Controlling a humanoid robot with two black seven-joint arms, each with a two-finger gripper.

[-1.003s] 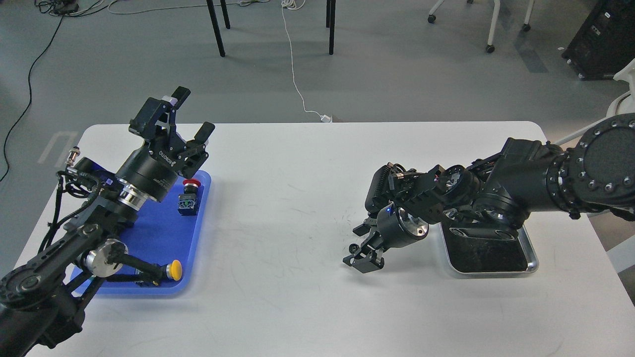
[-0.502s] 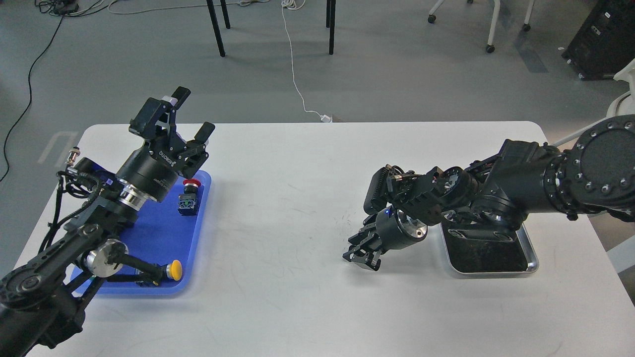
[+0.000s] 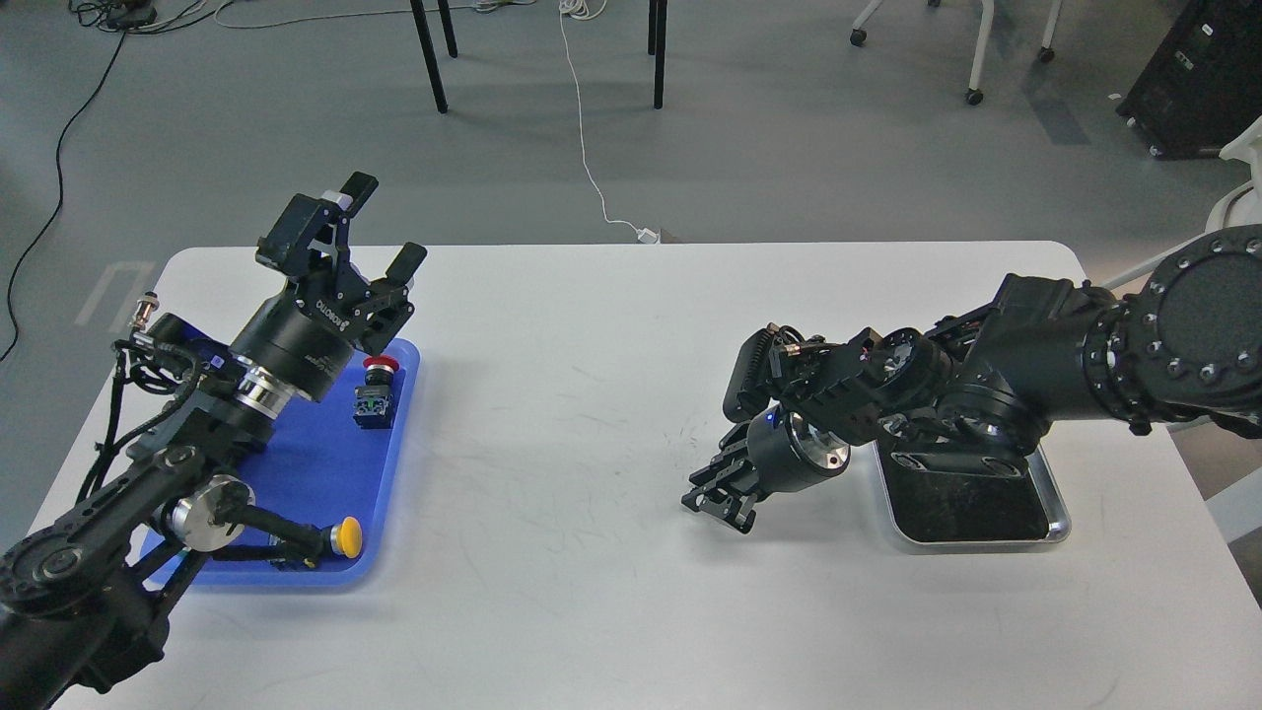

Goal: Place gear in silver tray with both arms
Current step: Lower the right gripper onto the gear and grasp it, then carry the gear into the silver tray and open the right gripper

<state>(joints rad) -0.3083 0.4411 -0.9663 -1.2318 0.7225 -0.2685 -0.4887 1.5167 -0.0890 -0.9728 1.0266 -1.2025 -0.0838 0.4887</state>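
- Our white table (image 3: 592,414) lies bare between the blue tray (image 3: 325,473) and silver tray (image 3: 1057,503).
- Our left gripper (image 3: 380,229) is unchanged, spread wide, empty.
- Our right gripper (image 3: 718,498), open a second ago, has closed; contents unclear, gear unseen.

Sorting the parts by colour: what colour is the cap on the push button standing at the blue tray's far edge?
Red cap, on a dark body, seen in the head view.

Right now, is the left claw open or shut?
Open: the left claw is raised above the blue tray, its two fingers clearly apart with nothing between.
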